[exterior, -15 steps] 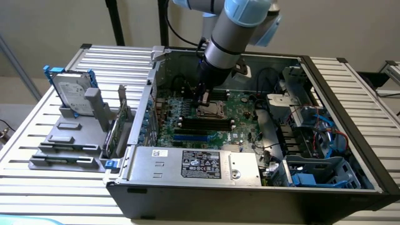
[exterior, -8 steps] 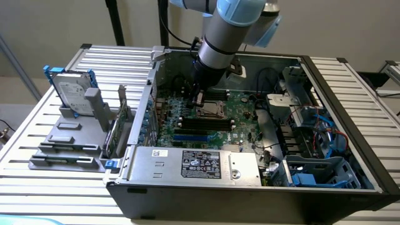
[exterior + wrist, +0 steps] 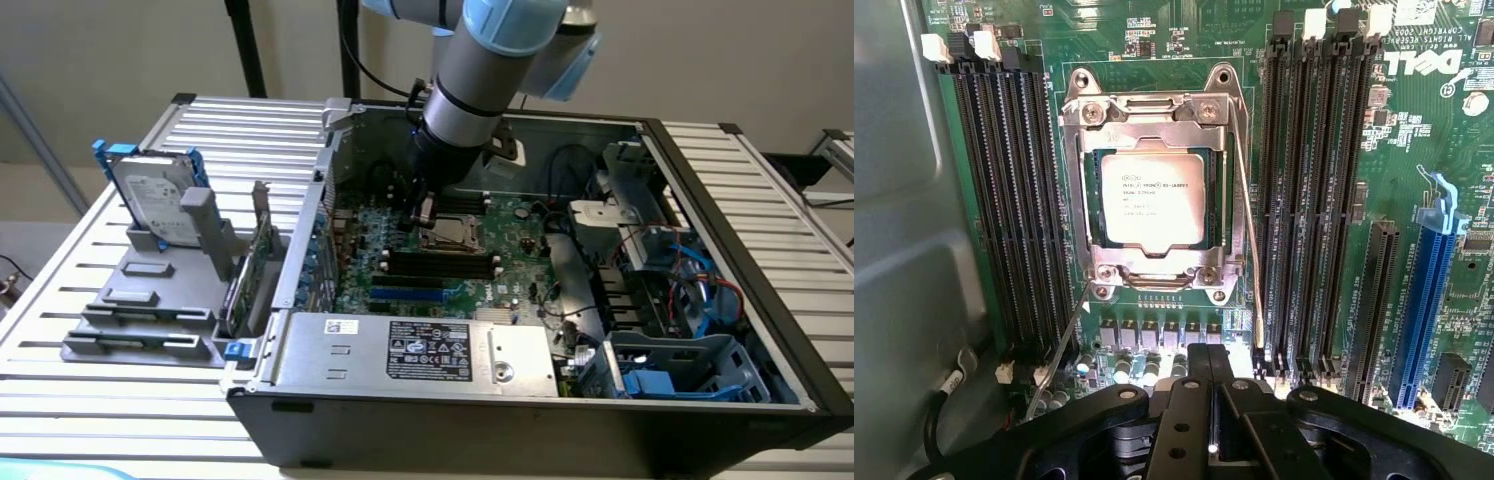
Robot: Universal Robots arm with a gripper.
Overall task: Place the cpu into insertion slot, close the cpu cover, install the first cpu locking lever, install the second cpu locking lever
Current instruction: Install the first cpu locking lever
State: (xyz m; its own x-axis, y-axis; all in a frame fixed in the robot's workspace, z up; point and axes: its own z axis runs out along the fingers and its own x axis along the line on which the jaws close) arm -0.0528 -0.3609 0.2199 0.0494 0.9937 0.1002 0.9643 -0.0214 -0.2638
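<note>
Nearest, the grey power supply box (image 3: pixel 414 350) in the open case (image 3: pixel 534 440) on the slatted counter (image 3: pixel 107 400); beyond it the memory slots (image 3: pixel 434 265); then the insertion slot (image 3: pixel 1092 200), the cpu (image 3: pixel 1152 200) seated in it, the cpu cover (image 3: pixel 1154 105) down over its edges; pincer (image 3: pixel 1211 365) pressed together, empty, poised near the slot; one wire lever (image 3: pixel 1062 350) splays loose, the other (image 3: pixel 1250 260) lies alongside; lever step in hand, I judge; calls for hooking the loose wire and pressing it under its catch.

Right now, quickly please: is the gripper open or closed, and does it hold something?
Gripper: closed, holding nothing; it is over the motherboard, near the cpu.
</note>
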